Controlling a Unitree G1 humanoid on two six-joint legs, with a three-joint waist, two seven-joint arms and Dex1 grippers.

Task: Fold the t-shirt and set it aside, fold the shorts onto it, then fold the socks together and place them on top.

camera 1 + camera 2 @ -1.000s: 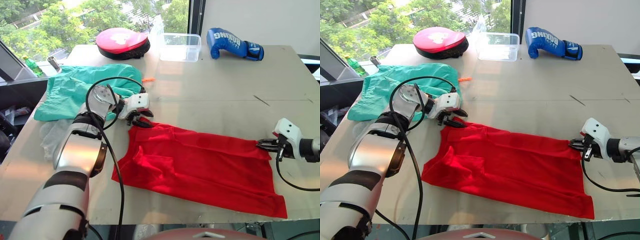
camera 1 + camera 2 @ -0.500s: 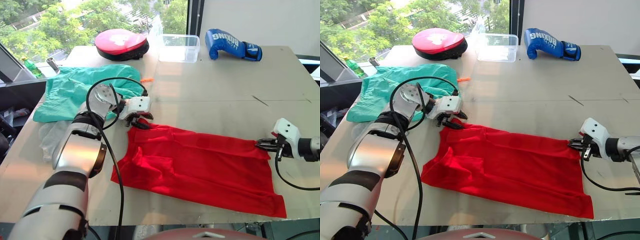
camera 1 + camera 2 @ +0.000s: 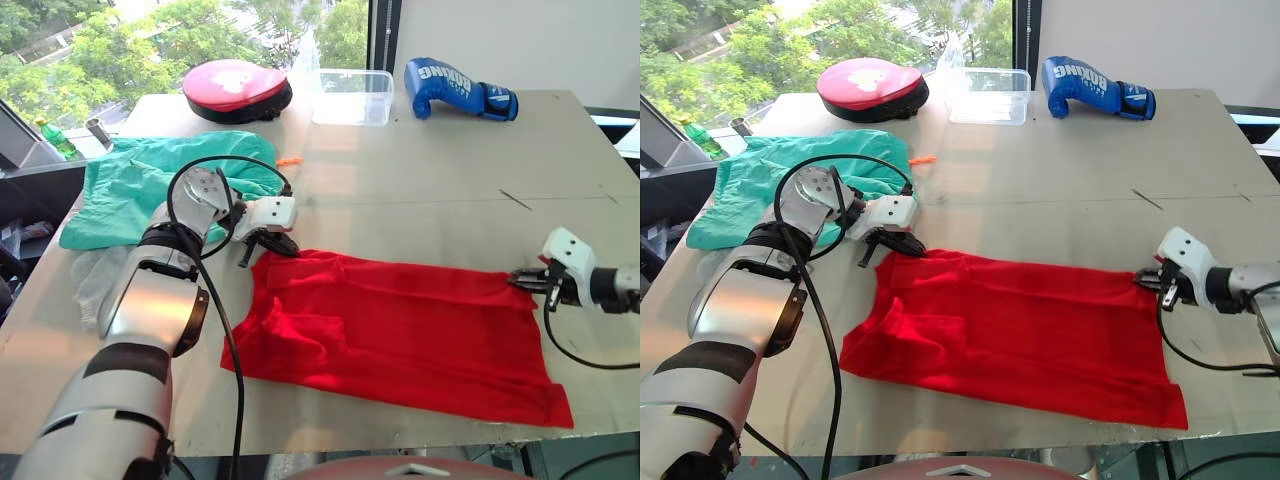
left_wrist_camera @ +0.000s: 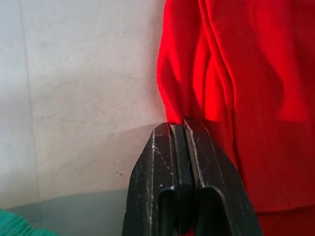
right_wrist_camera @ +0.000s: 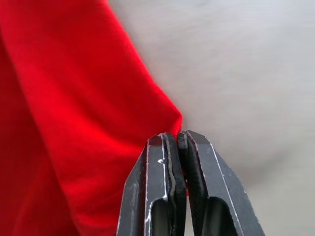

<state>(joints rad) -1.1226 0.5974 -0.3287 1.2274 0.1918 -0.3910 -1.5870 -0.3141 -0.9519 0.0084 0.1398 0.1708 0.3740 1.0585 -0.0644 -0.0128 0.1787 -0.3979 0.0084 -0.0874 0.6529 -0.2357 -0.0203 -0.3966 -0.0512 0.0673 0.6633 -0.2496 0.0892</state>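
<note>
At the far left we see the socks (image 3: 92,282), pale grey, lying at the table's (image 3: 420,200) left edge beside the shorts (image 3: 140,180), which spread teal-green across the back-left corner, untouched. Just right of them our left gripper (image 3: 268,243) has its fingers closed tight on the far-left corner of the t-shirt (image 3: 400,330); the left wrist view shows red cloth pinched between the tips. The shirt lies stretched across the front of the table, already doubled lengthwise into a long band. Over the last second that left corner has stayed about where it was while our left gripper closed on it, and the near-left fold looks unchanged, so we judge the cloth is only now held between the two arms. At the far right our right gripper (image 3: 527,281) is clamped shut on the far-right corner, and has barely moved. With both corners held, the next fold of the shirt looks ready to begin; shorts and socks still wait their turn.
</note>
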